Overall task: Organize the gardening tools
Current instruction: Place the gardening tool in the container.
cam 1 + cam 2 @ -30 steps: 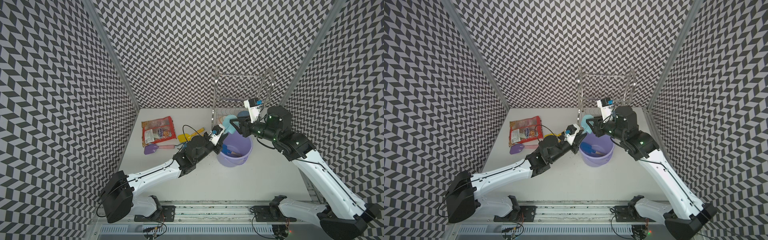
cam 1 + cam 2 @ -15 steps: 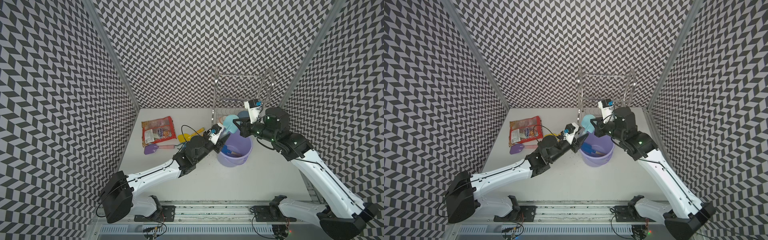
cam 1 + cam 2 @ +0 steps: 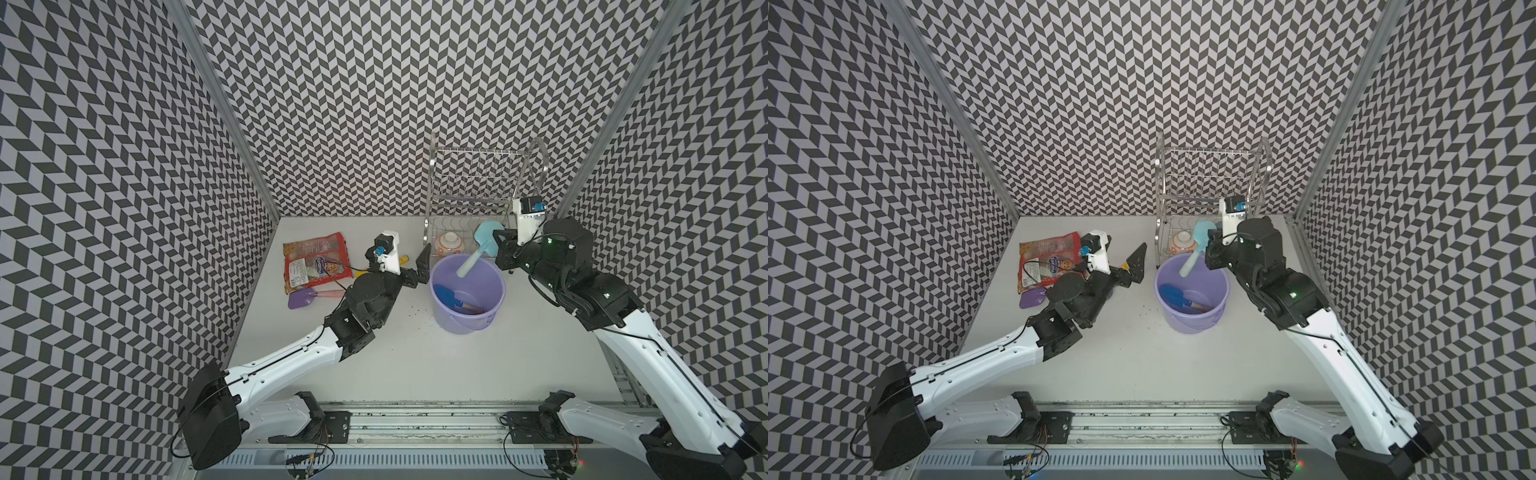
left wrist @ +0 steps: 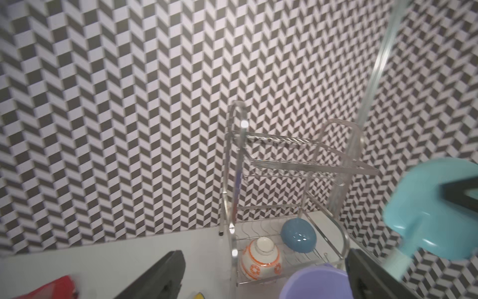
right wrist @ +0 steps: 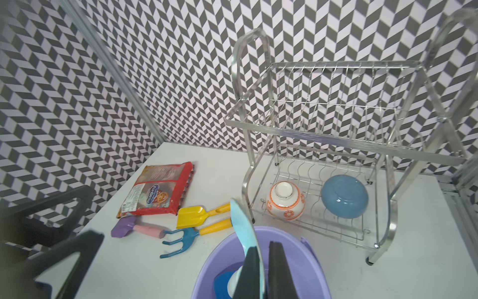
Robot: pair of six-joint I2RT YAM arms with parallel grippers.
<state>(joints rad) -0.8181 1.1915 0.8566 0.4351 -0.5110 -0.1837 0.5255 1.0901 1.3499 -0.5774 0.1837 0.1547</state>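
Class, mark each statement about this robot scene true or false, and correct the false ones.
1. The right pincer is shut on the light blue spade. True.
2. The dark blue trowel lies on the table. False: it lies inside the lavender bucket.
3. The left pincer grips the purple scoop. False: it stands open and empty; the scoop lies on the table.
4. The yellow scoop lies outside the bucket. True.
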